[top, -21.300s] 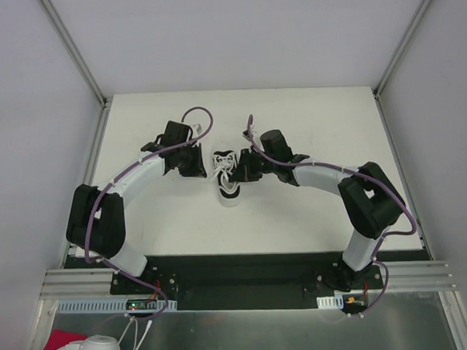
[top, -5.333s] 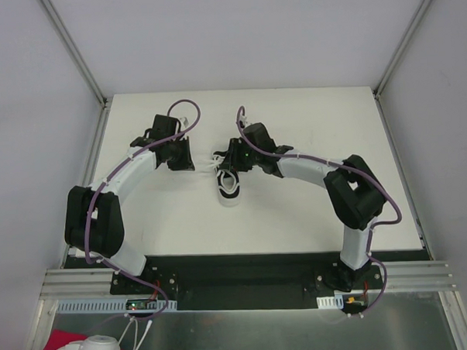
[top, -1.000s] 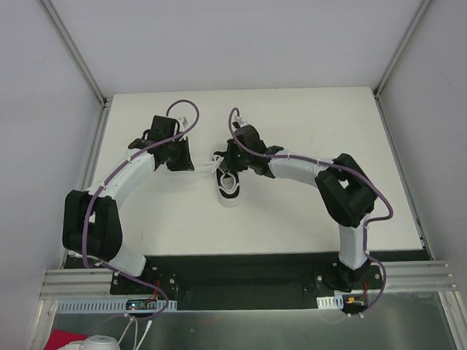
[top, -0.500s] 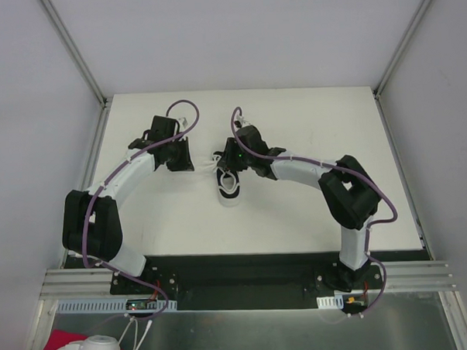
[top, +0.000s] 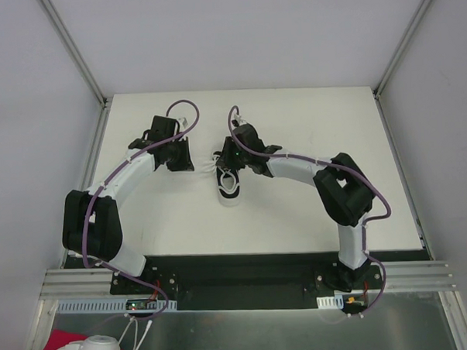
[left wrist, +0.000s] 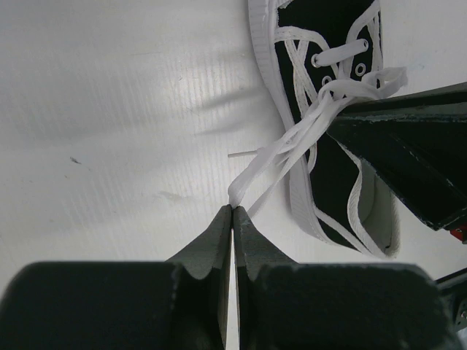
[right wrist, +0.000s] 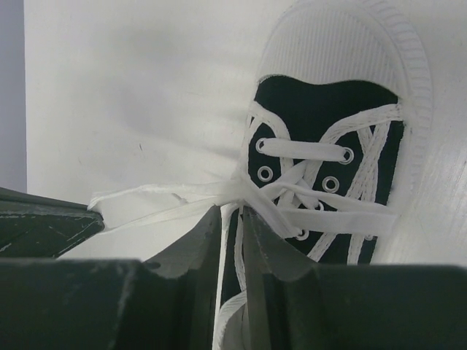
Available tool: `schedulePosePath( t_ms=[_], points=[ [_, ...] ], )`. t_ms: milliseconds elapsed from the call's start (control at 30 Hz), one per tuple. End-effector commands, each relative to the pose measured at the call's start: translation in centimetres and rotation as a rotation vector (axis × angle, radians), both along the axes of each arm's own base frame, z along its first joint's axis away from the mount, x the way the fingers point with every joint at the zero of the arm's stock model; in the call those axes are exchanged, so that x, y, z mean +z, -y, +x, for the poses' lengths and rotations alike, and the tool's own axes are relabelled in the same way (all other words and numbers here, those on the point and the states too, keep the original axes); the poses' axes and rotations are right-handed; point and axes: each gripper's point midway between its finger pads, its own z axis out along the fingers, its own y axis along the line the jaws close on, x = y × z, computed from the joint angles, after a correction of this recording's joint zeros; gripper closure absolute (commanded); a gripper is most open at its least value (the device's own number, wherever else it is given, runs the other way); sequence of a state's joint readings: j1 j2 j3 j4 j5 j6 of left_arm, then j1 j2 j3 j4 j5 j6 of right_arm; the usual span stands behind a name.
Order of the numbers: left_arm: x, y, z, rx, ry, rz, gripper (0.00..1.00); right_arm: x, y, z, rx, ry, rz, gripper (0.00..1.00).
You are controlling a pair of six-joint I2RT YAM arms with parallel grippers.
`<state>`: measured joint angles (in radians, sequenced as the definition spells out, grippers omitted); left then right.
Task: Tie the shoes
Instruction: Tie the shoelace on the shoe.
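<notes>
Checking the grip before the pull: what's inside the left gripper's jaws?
White lace from the shoe is pinched at the tips of the shut left gripper. How far the lace runs in between the fingers is hidden.

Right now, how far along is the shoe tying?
Still tying: the laces cross atop the sneaker. In hand: left gripper is shut on a lace loop pulled sideways; right gripper sits at the crossing, jaws slightly apart with lace between. Left: no snug, finished bow yet.
</notes>
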<state>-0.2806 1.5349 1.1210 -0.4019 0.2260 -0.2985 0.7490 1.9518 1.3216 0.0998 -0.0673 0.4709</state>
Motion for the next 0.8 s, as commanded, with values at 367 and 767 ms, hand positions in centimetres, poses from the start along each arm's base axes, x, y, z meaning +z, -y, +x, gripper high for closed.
schedulePosePath(
  t_ms=[367, 767],
  points=[
    [1.1, -0.3, -0.1, 0.003, 0.036, 0.006, 1.00, 1.9, -0.2, 0.2, -0.001, 0.043, 0.018, 0.99],
    [0.8, -0.3, -0.1, 0.003, 0.030, 0.008, 1.00, 3.3, 0.6, -1.1, 0.019, 0.078, 0.055, 0.99]
  ],
)
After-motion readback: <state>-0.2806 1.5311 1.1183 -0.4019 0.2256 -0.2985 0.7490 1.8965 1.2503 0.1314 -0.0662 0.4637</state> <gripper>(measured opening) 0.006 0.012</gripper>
